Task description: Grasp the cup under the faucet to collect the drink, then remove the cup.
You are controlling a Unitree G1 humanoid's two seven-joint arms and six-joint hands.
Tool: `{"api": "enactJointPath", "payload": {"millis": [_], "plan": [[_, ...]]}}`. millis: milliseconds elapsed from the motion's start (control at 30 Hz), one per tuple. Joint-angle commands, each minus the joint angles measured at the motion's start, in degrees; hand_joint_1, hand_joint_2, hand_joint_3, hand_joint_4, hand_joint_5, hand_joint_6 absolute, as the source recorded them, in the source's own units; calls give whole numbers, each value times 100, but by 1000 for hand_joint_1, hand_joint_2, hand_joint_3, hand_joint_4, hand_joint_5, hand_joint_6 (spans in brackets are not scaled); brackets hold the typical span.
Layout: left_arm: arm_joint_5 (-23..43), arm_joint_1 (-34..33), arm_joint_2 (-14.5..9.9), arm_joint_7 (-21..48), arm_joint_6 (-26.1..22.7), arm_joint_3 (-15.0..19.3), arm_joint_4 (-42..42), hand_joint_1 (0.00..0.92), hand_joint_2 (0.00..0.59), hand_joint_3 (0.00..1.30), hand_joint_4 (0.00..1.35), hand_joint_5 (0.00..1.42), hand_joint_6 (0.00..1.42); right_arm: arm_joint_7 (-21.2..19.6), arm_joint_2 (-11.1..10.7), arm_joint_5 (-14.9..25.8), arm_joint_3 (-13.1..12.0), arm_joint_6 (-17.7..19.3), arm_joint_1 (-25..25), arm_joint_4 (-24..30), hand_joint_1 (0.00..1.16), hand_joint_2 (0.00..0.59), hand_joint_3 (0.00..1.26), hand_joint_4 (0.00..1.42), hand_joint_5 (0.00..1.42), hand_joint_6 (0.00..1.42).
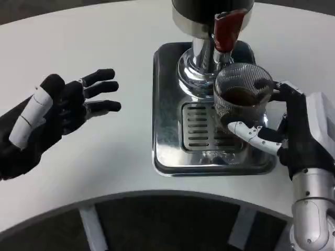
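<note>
Right hand (285, 130) grasped clear ribbed glass cup (242, 97), dark drink inside, held over slotted steel drip tray (167, 115) under red-handled faucet (226, 29); left hand (68, 107) released, fingers spread. Best kept upright, grip firm, withdrawn level

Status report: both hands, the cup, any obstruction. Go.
Right robot hand grips cup under faucet, dark drink inside. Left robot hand open, off to the side above the table. Nothing blocking the cup.
</note>
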State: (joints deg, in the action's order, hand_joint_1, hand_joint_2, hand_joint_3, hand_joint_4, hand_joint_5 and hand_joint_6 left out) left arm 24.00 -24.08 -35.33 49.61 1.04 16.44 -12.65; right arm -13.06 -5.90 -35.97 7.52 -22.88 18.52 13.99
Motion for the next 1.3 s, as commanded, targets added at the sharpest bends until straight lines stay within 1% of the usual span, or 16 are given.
{"api": "enactJointPath", "payload": {"millis": [33,367,633,1033,1300], "plan": [[-162,98,63,22,219,-147,-70,0,120,127,77,180,60,38,20,-64,-14,14,-104,313,955,318,895,1255,1345,1424],[-415,26,109,41,841,-399,-72,0,117,127,2,86,2,274,-5,-117,-14,-51,-410,732,956,317,898,1255,1345,1424],[-744,55,70,33,1498,-580,-33,0,112,106,0,3,0,475,19,-211,50,-80,-670,1144,956,316,898,1255,1345,1424],[-1491,159,-27,-128,2526,-852,-80,0,99,32,0,0,0,654,136,-320,193,-80,-1020,1589,960,306,898,1255,1346,1424],[-1891,234,-99,-383,3044,-924,-131,0,90,0,0,0,0,764,169,-390,306,-51,-1214,1859,962,300,898,1255,1346,1424]]}}
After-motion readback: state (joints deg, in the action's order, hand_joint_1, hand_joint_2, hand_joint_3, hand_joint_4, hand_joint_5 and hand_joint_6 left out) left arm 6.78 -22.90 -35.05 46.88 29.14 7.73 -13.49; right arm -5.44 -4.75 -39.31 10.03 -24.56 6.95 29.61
